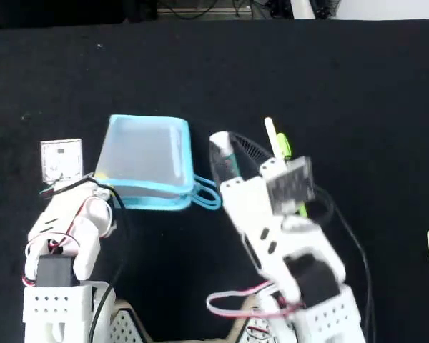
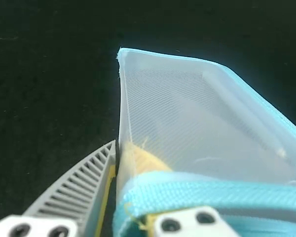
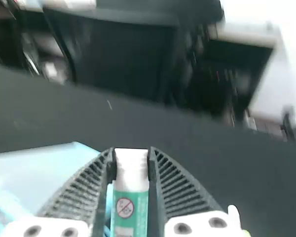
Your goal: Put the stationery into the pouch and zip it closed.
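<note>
While gripped, white-capped stick [image 3: 130, 190] inside right pincer [image 3: 130, 154]

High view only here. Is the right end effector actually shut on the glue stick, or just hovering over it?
Observer: Shut on it. The right wrist view shows the glue stick clamped between both fingers of the right end effector.
Operator: And the left one?
Observer: The left wrist view shows the left end effector pinching the pouch at a corner, by its zipper edge.
</note>
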{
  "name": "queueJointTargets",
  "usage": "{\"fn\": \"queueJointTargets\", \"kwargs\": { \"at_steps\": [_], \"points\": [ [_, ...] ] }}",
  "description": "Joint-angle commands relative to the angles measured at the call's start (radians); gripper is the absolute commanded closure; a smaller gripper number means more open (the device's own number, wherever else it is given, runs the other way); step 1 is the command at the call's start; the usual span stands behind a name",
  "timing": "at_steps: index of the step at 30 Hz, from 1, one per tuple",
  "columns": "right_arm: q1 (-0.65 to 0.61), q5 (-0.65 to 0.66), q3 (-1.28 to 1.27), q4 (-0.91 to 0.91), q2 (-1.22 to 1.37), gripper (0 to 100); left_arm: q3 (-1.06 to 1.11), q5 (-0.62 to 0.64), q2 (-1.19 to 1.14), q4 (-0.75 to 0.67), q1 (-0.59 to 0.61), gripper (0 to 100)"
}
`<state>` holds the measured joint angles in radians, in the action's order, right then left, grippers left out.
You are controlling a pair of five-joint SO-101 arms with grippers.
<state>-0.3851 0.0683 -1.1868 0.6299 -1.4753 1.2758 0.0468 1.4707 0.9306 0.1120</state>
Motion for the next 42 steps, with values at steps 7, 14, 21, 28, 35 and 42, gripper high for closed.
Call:
{"fn": "queueJointTargets", "kwargs": {
  "at_steps": [7, 14, 21, 28, 35, 42],
  "points": [
    [0.181, -0.018, 0.403, 0.259, 0.697, 98.7, -0.051, 0.003, 0.014, -0.011, 0.039, 97],
    [0.184, -0.157, 0.417, 0.192, 0.983, 98.7, -0.051, 0.003, 0.014, -0.009, 0.039, 97],
    [0.186, -0.170, 0.417, 0.158, 1.148, 98.7, -0.051, 0.003, 0.014, -0.008, 0.039, 97],
    [0.187, -0.170, 0.437, 0.117, 1.264, 98.6, -0.050, 0.003, 0.014, -0.008, 0.039, 97],
    [0.178, -0.172, 0.645, 0.379, 1.323, 84.5, -0.050, 0.003, 0.014, -0.009, 0.039, 97],
    [0.127, -0.172, 0.679, 0.356, 1.454, 85.8, -0.047, 0.003, 0.014, -0.011, 0.039, 97]
  ]
}}
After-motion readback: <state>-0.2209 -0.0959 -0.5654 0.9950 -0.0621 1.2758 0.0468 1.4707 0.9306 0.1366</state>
